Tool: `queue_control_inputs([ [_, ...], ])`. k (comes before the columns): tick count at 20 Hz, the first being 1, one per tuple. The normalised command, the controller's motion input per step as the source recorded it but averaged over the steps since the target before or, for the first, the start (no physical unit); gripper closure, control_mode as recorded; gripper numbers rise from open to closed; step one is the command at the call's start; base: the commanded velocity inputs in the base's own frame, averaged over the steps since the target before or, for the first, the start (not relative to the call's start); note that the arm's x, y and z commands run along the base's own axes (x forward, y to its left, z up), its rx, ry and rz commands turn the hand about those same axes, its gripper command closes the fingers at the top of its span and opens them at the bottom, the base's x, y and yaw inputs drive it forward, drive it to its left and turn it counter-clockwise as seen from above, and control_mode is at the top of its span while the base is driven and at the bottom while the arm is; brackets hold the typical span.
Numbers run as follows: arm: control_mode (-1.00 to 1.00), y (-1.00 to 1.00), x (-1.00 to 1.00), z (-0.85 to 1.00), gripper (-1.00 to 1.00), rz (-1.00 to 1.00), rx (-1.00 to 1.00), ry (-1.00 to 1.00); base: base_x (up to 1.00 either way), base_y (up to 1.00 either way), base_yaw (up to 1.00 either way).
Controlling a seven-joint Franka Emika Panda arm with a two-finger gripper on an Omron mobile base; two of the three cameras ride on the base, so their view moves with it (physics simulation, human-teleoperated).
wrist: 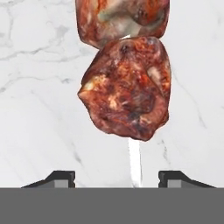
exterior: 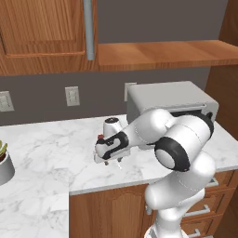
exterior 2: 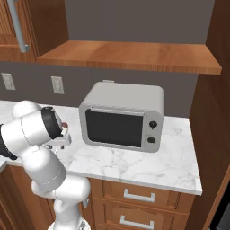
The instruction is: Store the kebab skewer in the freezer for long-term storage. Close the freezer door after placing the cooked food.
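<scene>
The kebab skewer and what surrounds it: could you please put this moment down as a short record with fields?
kebab skewer: lies on the counter, its pale stick running between the gripper's two fingers
gripper: low over the counter, fingers apart on either side of the stick, not touching it
counter: white marble
microwave: grey, door shut, on the counter against the wall
drawers: wooden, below the counter

The white robot arm [exterior: 176, 153] bends low over the marble bench [exterior: 56, 148]. Its hand [exterior: 113, 162] points down, very near the bench top. A grey microwave [exterior: 169, 100] sits behind it. 3 wall plugs [exterior: 72, 95] show.
</scene>
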Motion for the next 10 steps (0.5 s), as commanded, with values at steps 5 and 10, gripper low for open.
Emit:
queue_control_inputs([
  [5,-1.00,0.00,0.00,-0.19,1.00,0.00,0.00,0.00,0.00,0.00,0.00],
  [10,-1.00,0.00,0.20,-0.02,1.00,0.00,0.00,0.00,0.00,0.00,0.00],
])
